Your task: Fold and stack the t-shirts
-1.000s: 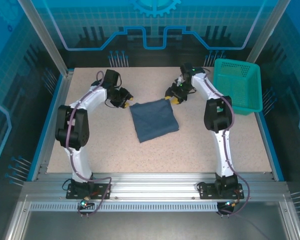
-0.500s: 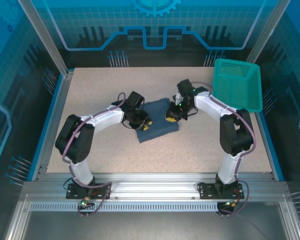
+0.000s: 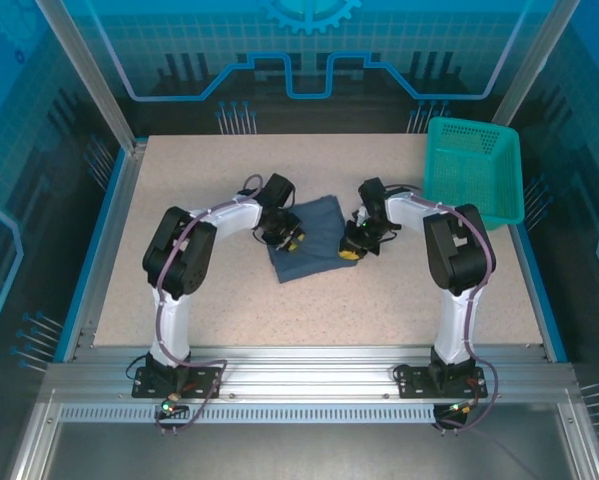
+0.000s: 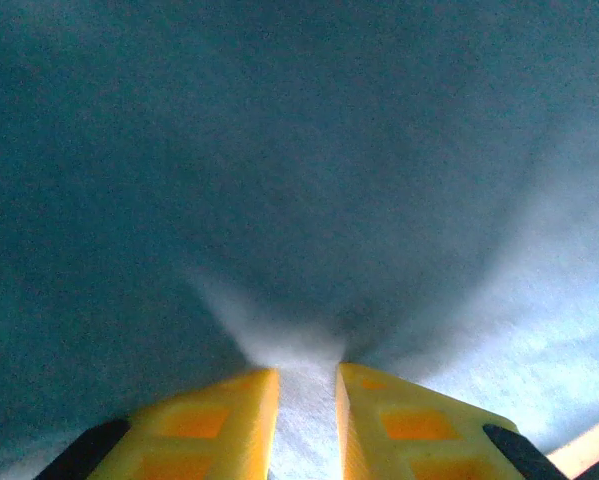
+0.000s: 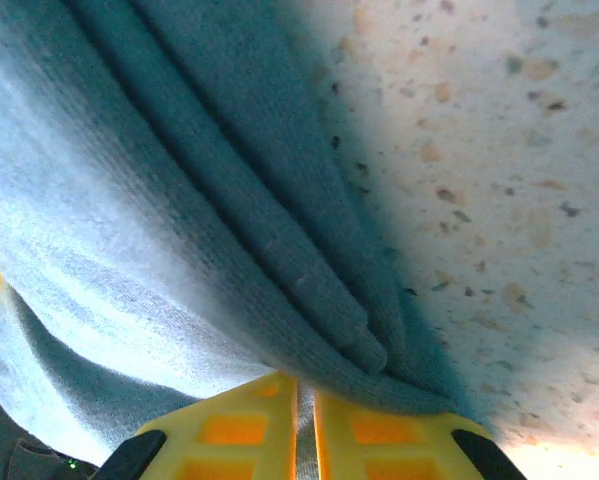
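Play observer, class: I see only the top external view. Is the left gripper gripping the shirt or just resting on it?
Observer: Not gripping. In the left wrist view, the left gripper has a gap between its yellow fingers, with the cloth unpinched beneath them.
Operator: And the right one?
Observer: In the right wrist view, the right gripper is shut on the shirt's edge.
Operator: Is it one layer there?
Observer: No, several folded layers stack at that edge, beside bare table.
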